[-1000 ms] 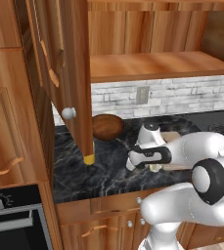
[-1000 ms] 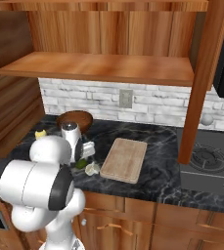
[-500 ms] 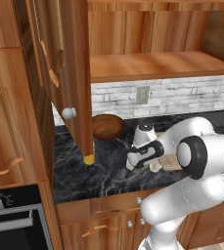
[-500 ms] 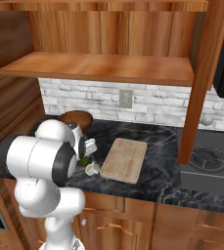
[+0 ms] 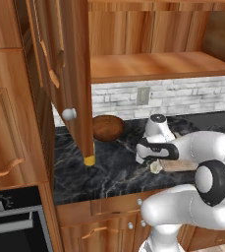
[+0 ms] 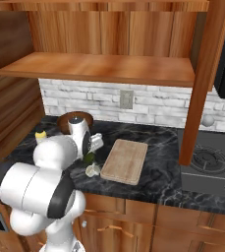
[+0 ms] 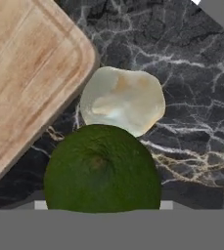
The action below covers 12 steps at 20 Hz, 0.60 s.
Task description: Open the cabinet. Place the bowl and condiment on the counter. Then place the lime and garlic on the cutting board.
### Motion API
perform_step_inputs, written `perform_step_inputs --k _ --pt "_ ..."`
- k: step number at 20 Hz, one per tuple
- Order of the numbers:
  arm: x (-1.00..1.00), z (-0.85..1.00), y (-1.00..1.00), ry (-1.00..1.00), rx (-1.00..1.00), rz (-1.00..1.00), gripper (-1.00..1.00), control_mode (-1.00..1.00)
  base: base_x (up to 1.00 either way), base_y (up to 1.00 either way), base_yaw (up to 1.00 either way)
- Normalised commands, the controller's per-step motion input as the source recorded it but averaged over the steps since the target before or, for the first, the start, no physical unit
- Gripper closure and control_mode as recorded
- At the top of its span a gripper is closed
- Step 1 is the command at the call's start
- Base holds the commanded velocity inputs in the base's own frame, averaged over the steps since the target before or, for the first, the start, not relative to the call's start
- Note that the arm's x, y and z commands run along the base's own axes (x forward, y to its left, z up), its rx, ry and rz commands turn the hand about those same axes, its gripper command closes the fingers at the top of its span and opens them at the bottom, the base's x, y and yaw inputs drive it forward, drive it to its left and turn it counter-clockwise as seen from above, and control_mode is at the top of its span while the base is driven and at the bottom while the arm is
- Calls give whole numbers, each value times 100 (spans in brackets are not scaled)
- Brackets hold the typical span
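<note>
Since a second ago the arm has swung its elbow round and raised the gripper [image 5: 152,156] with the lime [image 7: 102,168], which is held above the dark counter [image 5: 114,170] with the cutting board's corner just beside it.

Going left to right: the cabinet door [image 5: 74,74] hangs open, so that step looks done. The brown bowl [image 5: 108,128] sits on the counter near the wall, and a small yellow-capped condiment bottle [image 6: 40,135] stands at the counter's left end in the right base view; both appear to be placed.

Next come the lime, in the gripper, and the pale garlic [image 7: 122,100], on the counter just off the left edge of the cutting board [image 6: 125,160], which is bare. Neither is on it yet, so the last two placements remain.

The fingers are already pinching the lime; the hand view looks straight down on the fruit.
</note>
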Motion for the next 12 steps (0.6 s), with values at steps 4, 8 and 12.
perform_step_inputs --k 4,8,12 --pt "3 67 -79 -1 0 1 100 -100 0 0 0" --pt "14 42 -95 0 0 0 100 -100 0 0 0" --pt "31 9 -83 0 0 1 100 -100 0 0 0"
